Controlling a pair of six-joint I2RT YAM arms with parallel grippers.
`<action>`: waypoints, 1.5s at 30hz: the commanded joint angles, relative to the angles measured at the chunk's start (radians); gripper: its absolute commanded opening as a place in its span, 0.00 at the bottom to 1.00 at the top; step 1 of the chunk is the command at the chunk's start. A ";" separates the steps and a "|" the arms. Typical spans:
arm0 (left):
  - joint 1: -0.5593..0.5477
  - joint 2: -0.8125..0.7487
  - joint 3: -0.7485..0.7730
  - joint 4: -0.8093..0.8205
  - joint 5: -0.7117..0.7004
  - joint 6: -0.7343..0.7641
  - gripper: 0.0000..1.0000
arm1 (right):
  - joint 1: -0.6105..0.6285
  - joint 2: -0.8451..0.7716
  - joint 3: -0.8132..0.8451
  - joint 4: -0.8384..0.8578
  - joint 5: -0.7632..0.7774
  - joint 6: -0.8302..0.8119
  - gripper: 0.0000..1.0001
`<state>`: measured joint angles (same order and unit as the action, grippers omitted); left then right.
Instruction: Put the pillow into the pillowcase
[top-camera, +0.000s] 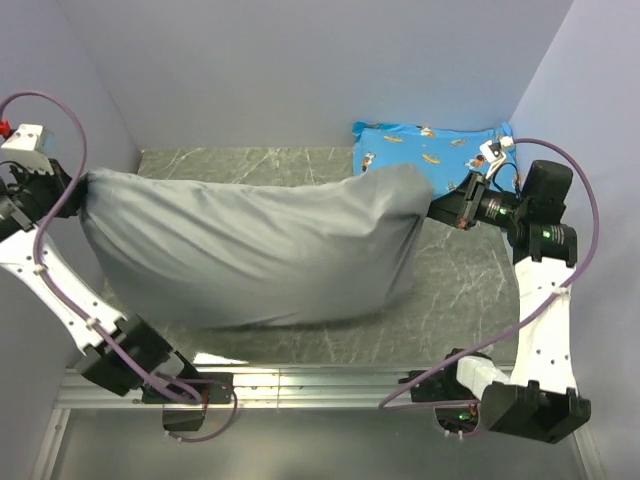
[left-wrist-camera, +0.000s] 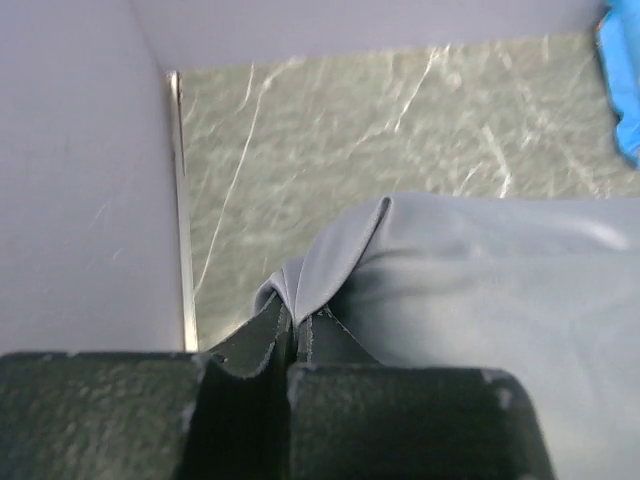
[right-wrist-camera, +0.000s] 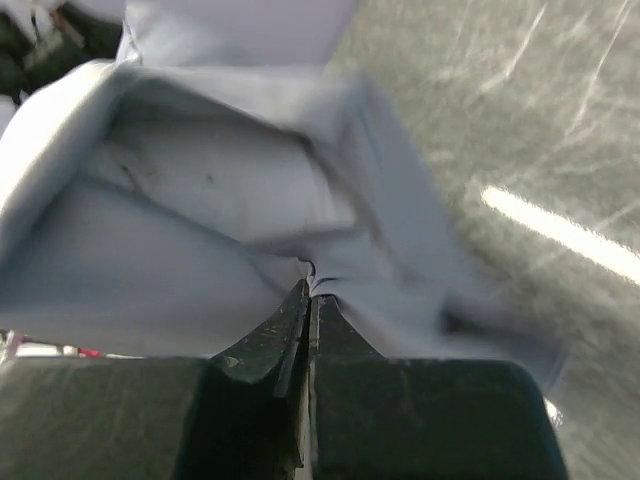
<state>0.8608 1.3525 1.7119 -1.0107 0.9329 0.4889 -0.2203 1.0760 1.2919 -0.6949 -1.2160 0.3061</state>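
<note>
Closest to the lens, the left claw (left-wrist-camera: 292, 335) is pinched tight, its black jaws clamped on a fold of the grey pillowcase (left-wrist-camera: 480, 320) at its left corner. Over on the right wrist view, same story: the right claw (right-wrist-camera: 308, 298) is squeezed closed on the pillowcase's rim. Beyond it the mouth gapes, showing the pillowcase's own pale, empty inside (tiny dark speck and all). From above, the pillowcase hangs bulging between the two claws, stretched across the marbled grey tabletop (top-camera: 470, 290), belly sagging low; whether it touches the tabletop, I cannot tell. Behind it, against the back wall, lies a blue cartoon-printed pillow (top-camera: 430, 145), partly hidden by the pillowcase's right-hand corner.
</note>
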 joint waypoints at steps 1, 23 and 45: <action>-0.074 -0.052 -0.043 0.252 -0.004 -0.185 0.00 | -0.016 -0.013 -0.046 0.293 0.099 0.259 0.00; -0.287 0.067 -0.078 0.356 -0.293 -0.286 0.99 | 0.002 0.303 0.142 0.011 0.690 -0.188 0.93; -0.284 -0.046 -0.325 0.319 -0.204 -0.317 0.99 | 0.709 1.109 0.957 0.127 0.854 -0.175 0.94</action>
<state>0.5747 1.2800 1.3453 -0.6800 0.6960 0.1921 0.3447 2.1876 2.0209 -0.6655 -0.4656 0.1947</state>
